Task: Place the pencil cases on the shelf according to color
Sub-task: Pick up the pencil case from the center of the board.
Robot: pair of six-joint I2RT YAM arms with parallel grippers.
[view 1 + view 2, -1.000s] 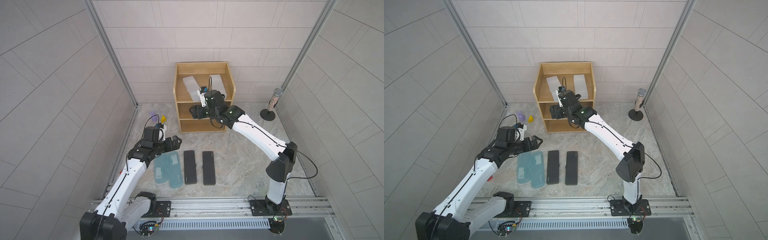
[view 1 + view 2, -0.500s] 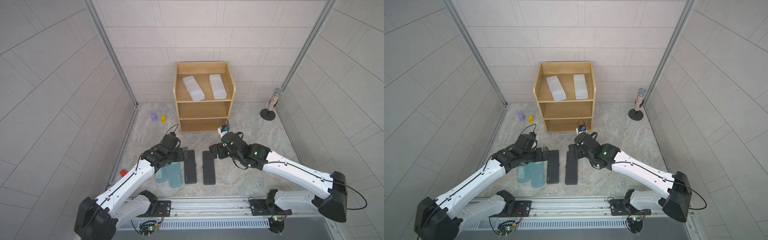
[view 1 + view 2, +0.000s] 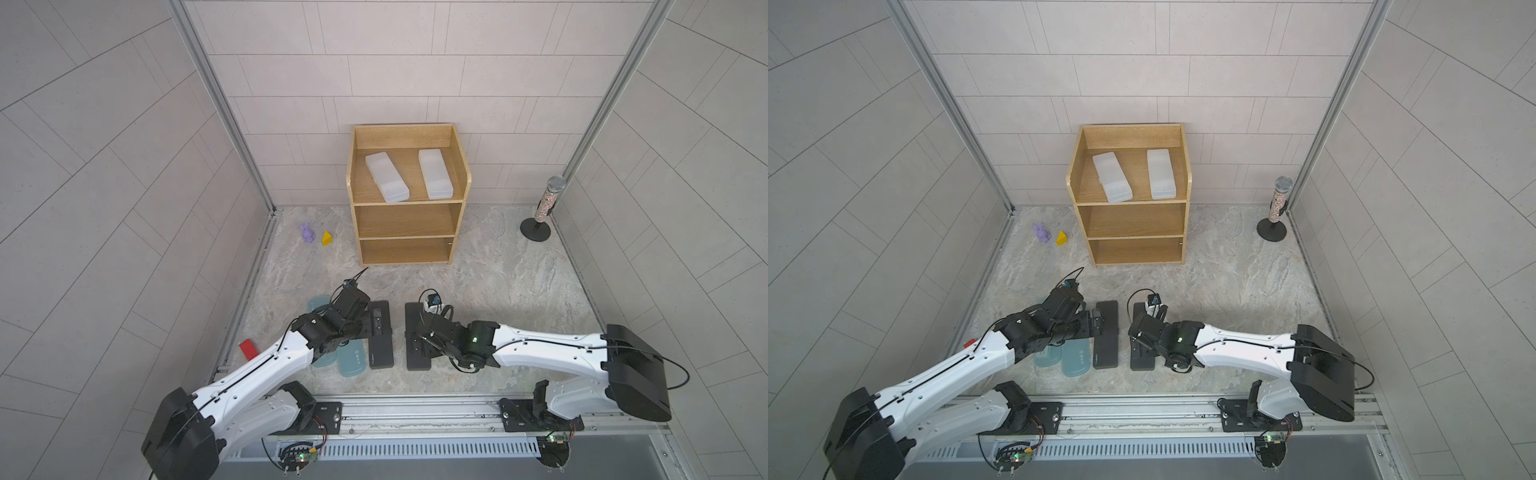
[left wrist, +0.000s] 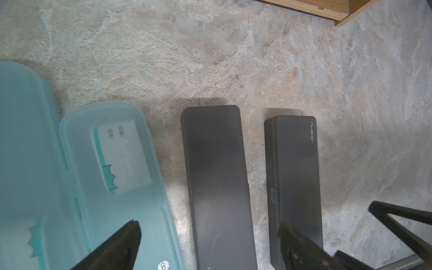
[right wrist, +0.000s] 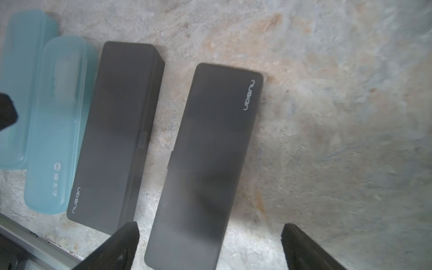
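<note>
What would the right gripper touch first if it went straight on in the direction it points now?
Probably the black pencil case farther from the teal ones; the open right gripper points down at it, its jaws straddling it. Height above it is unclear.

White arm links, black joints, thin black cables

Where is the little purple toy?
In both top views the purple toy sits on the floor just left of the shelf, right beside the yellow wedge.
</note>
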